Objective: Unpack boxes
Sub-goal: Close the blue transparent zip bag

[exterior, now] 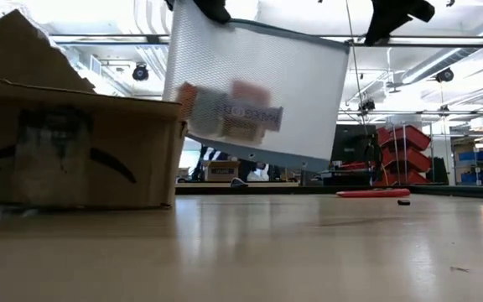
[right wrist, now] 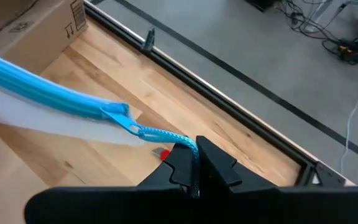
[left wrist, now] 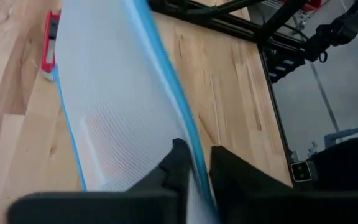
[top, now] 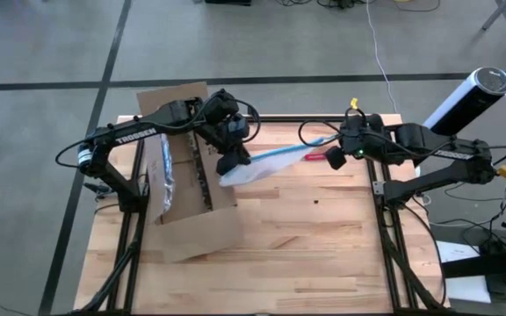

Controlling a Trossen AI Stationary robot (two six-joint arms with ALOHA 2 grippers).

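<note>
Cardboard box (top: 187, 189) sits open on the left part of my wooden table (top: 306, 254), flaps spread. My left gripper (left wrist: 194, 165) is pinched on the blue-edged clear mesh pouch (top: 257, 167), holding it up off the table just beside the box. My right gripper (right wrist: 194, 168) is clamped on the pouch's blue zipper cord (right wrist: 166, 135) (drawn taut between my 2 arms). A small red tool (exterior: 374, 193) lies on the table below.

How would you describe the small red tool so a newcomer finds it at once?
Start at the open cardboard box on the wooden table's left side, then look right, past the blue-edged mesh pouch hanging between both hands. The red tool lies flat on the tabletop below: the only red, low, slender thing there.
</note>
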